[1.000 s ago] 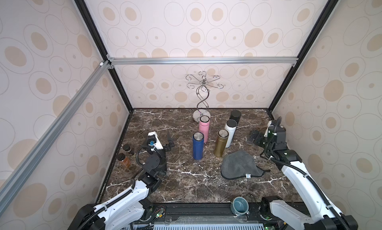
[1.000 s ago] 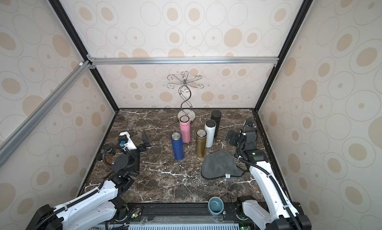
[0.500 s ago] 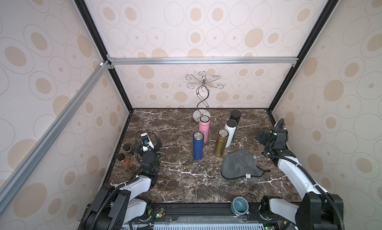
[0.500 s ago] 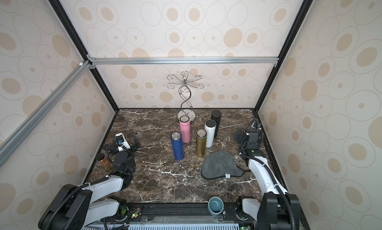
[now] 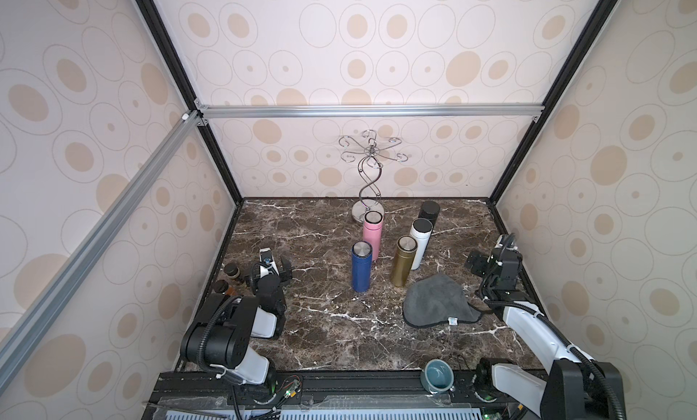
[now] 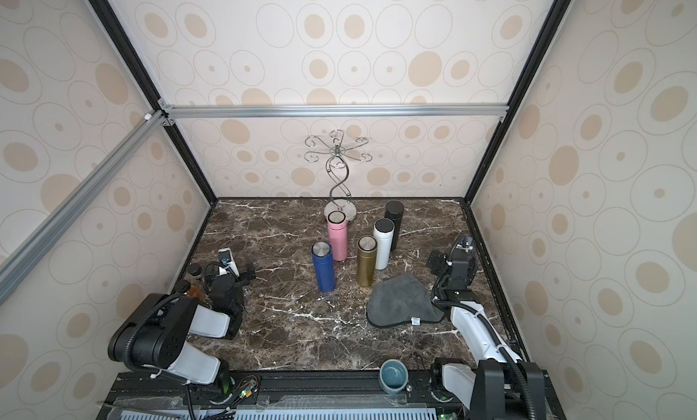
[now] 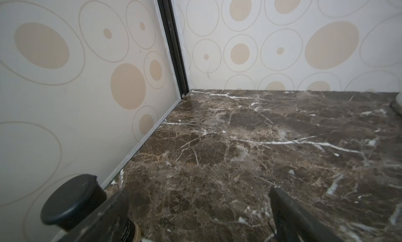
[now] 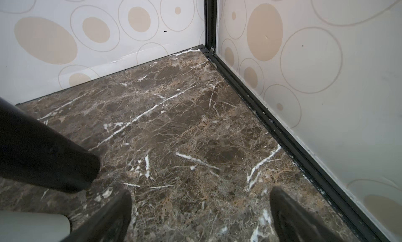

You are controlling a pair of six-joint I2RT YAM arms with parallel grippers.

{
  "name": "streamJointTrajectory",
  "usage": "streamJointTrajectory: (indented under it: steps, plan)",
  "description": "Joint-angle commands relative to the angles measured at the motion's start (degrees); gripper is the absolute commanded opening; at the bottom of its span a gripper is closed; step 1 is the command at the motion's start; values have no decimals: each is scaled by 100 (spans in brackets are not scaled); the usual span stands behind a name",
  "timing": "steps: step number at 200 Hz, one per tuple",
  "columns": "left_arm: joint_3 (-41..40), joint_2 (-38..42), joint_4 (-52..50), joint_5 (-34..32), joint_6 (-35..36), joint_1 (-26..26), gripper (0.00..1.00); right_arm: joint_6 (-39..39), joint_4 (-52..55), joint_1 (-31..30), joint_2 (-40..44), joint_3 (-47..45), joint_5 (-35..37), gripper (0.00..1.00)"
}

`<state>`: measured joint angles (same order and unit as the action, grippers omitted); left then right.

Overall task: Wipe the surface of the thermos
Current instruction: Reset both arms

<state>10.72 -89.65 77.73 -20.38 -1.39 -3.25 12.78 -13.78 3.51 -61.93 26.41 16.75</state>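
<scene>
both arms have folded back toward their bases, left claw [image 7: 199, 210] and right claw [image 8: 200, 210] wide open, empty. the cloth [image 5: 437, 301] lies flat near the gold thermos [image 5: 401, 263] — wiping hasn't begun.

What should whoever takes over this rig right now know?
Left claw: open, empty, low over the table.
Right claw: open, empty, low over the table.
Thermoses, upright mid-table: blue, pink, gold, white, black.
Grey cloth: flat on the table, nearer than the gold one, clear of both claws.
Done: nothing visible.
Left: pick up the cloth, wipe the thermos.
</scene>
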Motion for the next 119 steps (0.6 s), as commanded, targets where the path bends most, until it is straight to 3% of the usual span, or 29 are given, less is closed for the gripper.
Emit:
streamJointTrajectory:
  steps: [1, 8, 19, 26, 51, 73, 119]
  plan:
    - [8, 42, 162, 856, -260, 180, 100, -127, -1213, 14, 38, -543, -209, 99]
    - [-12, -138, 573, 861, -176, 183, 100, -91, -1671, 10, -64, -742, -298, 99]
    - [88, -11, 86, 886, -224, 184, 100, -153, -2199, -37, -381, -881, -413, 99]
    - [46, -77, 348, 880, -172, 182, 100, -224, -2379, -126, -615, -869, -360, 99]
    - [-6, -109, 487, 829, -179, 175, 100, -886, -3636, -719, -1510, -1006, 435, 99]
    - [0, -107, 452, 825, -178, 169, 100, -975, -4728, -851, -2069, -1257, 639, 99]
    - [45, -71, 309, 838, -191, 161, 100, -1166, -4060, -964, -2146, -870, 425, 99]
